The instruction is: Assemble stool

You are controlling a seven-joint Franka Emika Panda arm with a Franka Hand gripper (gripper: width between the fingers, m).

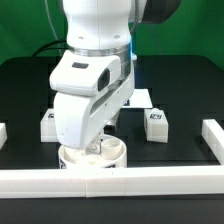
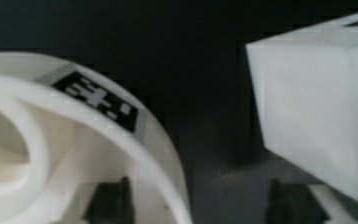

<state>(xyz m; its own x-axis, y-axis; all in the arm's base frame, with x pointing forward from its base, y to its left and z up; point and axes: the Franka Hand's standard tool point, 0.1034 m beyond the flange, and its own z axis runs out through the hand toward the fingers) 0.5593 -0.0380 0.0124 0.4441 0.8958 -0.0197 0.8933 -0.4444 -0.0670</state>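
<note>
**A:** Black worktop, white border rails round the edge, marker board lying flat behind the arm. Where's the stool stuff?

**B:** Seat disc sits right up by the near rail, directly under the arm. One leg block is off to the exterior view's right and another leg block is on the left, both apart from the disc.

**A:** And the claw?

**B:** Mostly hidden in the exterior view. The wrist view shows its fingers standing apart, either side of the disc's tagged rim, with a dark gap on one side. It's pretty blurry, but I'd say it isn't clamping anything.
</note>
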